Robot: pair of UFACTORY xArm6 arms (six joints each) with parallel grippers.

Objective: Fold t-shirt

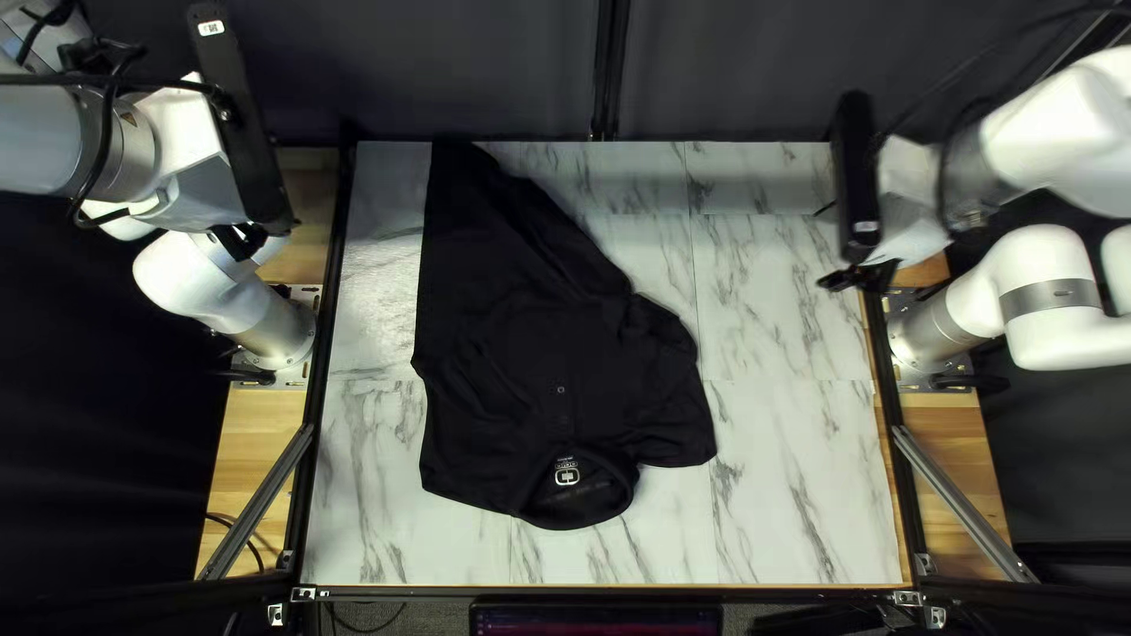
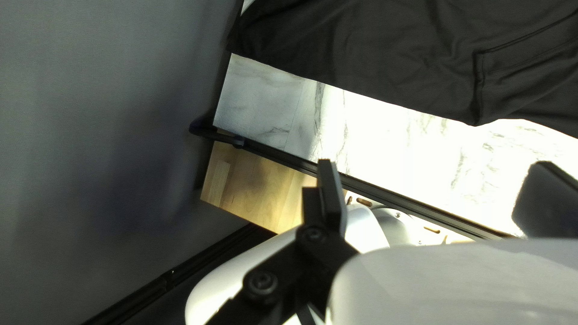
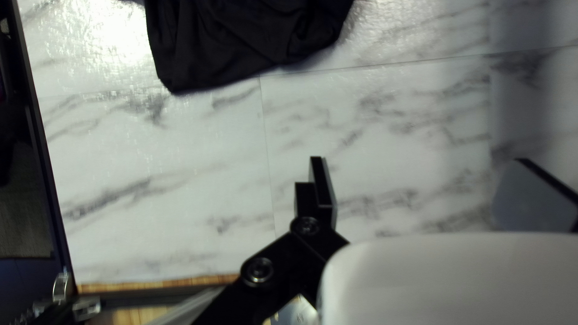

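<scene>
The black cloth T-shirt (image 1: 530, 342) lay left of centre on the white, grey-veined marble-patterned tabletop (image 1: 801, 495), its round neck opening toward the near edge, a pale label mark (image 1: 567, 474) showing inside. Just beyond the neck, small round marks ran up the front, with loose creases around them. The side toward my right arm bulged out in a crumpled flap (image 1: 674, 401); past it, that edge slanted inward, so the body narrowed to a tip at the table's far edge.

I had my right gripper (image 1: 858, 279) raised at the table's right edge, its two black fingers spread wide, well apart from the cloth. Farther back, my left gripper (image 1: 244, 239) hung beyond the left edge, its fingers also wide apart, away from the shirt.
</scene>
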